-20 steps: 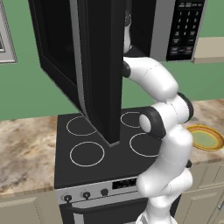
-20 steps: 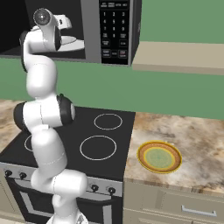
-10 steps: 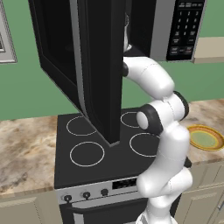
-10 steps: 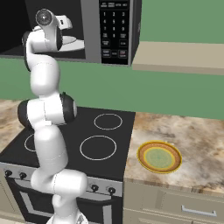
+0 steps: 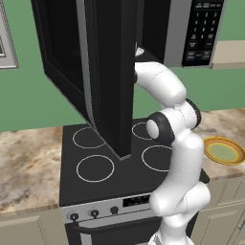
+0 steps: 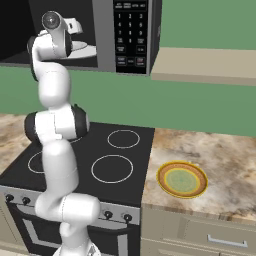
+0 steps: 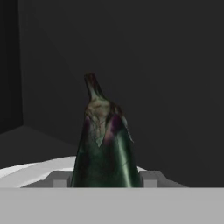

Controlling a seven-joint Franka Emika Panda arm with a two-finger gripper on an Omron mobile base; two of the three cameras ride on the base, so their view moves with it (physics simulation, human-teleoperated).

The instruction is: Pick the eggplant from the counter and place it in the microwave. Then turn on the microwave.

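Hand view: eggplant [image 7: 104, 146] dead centre, stem tip pointing up and away, pinched between the two grey fingertips [image 7: 61, 179] of the pincer [image 7: 105, 180], clenched on the fruit's lower body. Below and to the left, pale curve of the turntable [image 7: 35, 168]; behind, dark inner walls of the microwave cavity. Whether the eggplant touches the turntable: cannot tell, bottom end hidden.

Left base view, left to right: marbled tabletop [image 5: 26, 167] at the left edge, then black stove top [image 5: 110, 167] with its white rings, microwave door [image 5: 103, 76] swung wide open over the stove, white arm [image 5: 177, 143] rising from the lower right and reaching up behind the door into the microwave [image 5: 184, 28], keypad [image 5: 203, 28] at upper right, yellow-rimmed green plate [image 5: 225, 151] on the tabletop by the right edge.

Right base view, left to right: wrist and hand [image 6: 60, 42] inside the open cavity above the white turntable, keypad just right of it, stove below, plate on the tabletop right of the stove, near its front edge.

Progress, judged from this: pick-up done, eggplant carried off the tabletop and into the microwave. Left to do: release onto the turntable, withdraw the arm, shut the door, press the start button on the keypad.
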